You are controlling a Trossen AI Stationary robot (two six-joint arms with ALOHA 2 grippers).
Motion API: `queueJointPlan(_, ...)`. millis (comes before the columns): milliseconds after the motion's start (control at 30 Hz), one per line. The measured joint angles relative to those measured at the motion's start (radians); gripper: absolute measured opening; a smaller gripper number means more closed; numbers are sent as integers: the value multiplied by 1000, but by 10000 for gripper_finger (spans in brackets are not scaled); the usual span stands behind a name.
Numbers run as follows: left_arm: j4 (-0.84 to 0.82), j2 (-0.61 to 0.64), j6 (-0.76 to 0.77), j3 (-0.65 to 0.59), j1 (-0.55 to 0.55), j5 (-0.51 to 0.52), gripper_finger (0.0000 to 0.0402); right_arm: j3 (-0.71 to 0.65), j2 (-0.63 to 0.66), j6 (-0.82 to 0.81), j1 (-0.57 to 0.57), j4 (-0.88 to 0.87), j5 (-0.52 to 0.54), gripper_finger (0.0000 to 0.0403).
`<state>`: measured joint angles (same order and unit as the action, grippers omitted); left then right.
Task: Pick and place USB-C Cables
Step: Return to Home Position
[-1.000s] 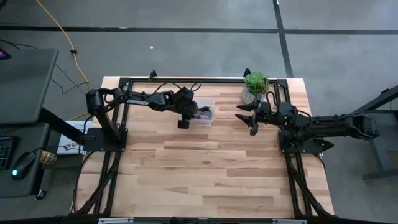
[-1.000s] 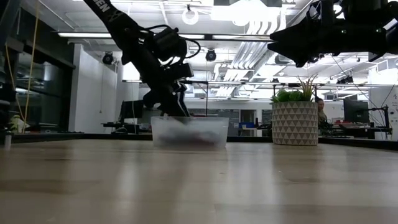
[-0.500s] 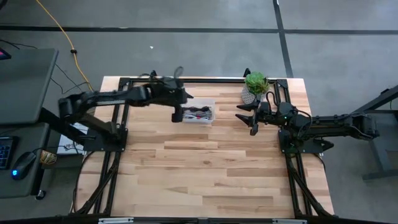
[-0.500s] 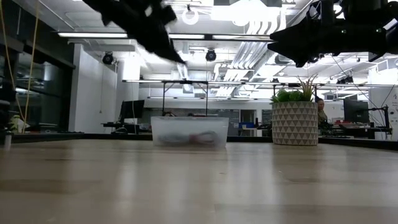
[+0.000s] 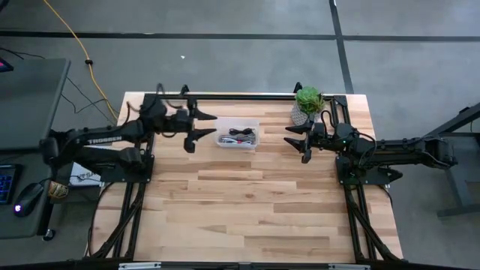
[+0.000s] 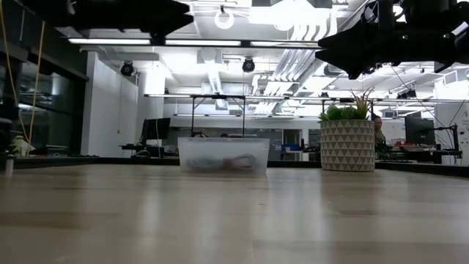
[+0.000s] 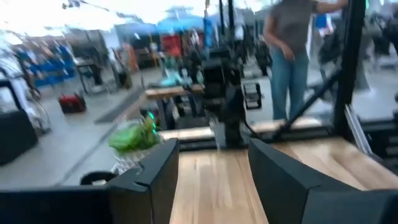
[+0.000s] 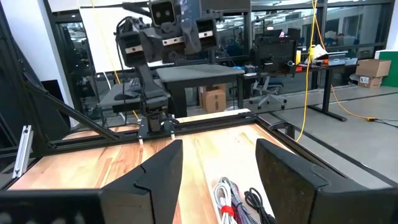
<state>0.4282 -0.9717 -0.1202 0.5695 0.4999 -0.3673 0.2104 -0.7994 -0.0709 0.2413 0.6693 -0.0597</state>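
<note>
The USB-C cables (image 5: 240, 136) lie bundled on the bottom of a clear plastic bin (image 5: 225, 142) near the table's far edge, between both arms. In the right wrist view a white-and-red bundle (image 8: 225, 198) lies beside dark ones (image 8: 250, 203). In the low view they show through the bin's wall (image 6: 231, 163). My left gripper (image 5: 212, 124) hovers open and level, left of the bin, and touches nothing. My right gripper (image 5: 287, 135) waits open, raised, right of the bin. Both wrist views show spread fingers, left (image 7: 212, 149) and right (image 8: 219, 149).
A potted green plant (image 5: 307, 100) in a patterned pot (image 6: 348, 144) stands at the far right, close to my right gripper. A black frame rail (image 5: 247, 96) runs along the far edge. A person (image 7: 291, 50) stands in the room beyond. Bare wood (image 5: 247, 202) spans the near half.
My left gripper has risen out of the bin and drawn back toward the table's left edge, tipping from pointing down to level. The cables have stayed in the bin.
</note>
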Motion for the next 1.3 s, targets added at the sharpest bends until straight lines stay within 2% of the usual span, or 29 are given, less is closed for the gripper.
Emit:
queueJointPlan(67, 51, 33, 14, -54, 14, 1, 170, 0, 0, 0, 0, 0, 0, 195)
queueJointPlan(200, 22, 99, 16, -98, 51, 1, 164, 0, 0, 0, 0, 1, 0, 195)
queueJointPlan(400, -82, 220, 14, -99, 100, -22, 147, 0, 0, 0, 0, 14, 0, 195)
queueJointPlan(600, -225, 342, 18, -99, 101, -25, 98, 0, 0, 0, 0, 13, 0, 195)
queueJointPlan(700, -206, 358, 48, -131, 52, -38, 52, 0, 0, 0, 0, 15, 0, 195)
queueJointPlan(800, -69, 361, 89, -226, -39, -13, 9, 0, 0, 0, 0, 16, 0, 195)
queueJointPlan(900, 67, 362, 122, -330, -141, 118, 9, 0, 0, -1, 0, 16, 0, 195)
queueJointPlan(1033, 109, 369, 104, -398, -268, 214, 2, 0, 0, -1, 0, 16, 0, 195)
queueJointPlan(1133, 84, 403, 71, -399, -318, 228, 1, 0, 0, -6, 0, 16, 0, 195)
queueJointPlan(1300, -64, 527, 66, -400, -327, 218, 0, 0, 0, -12, 0, 16, -2, 195)
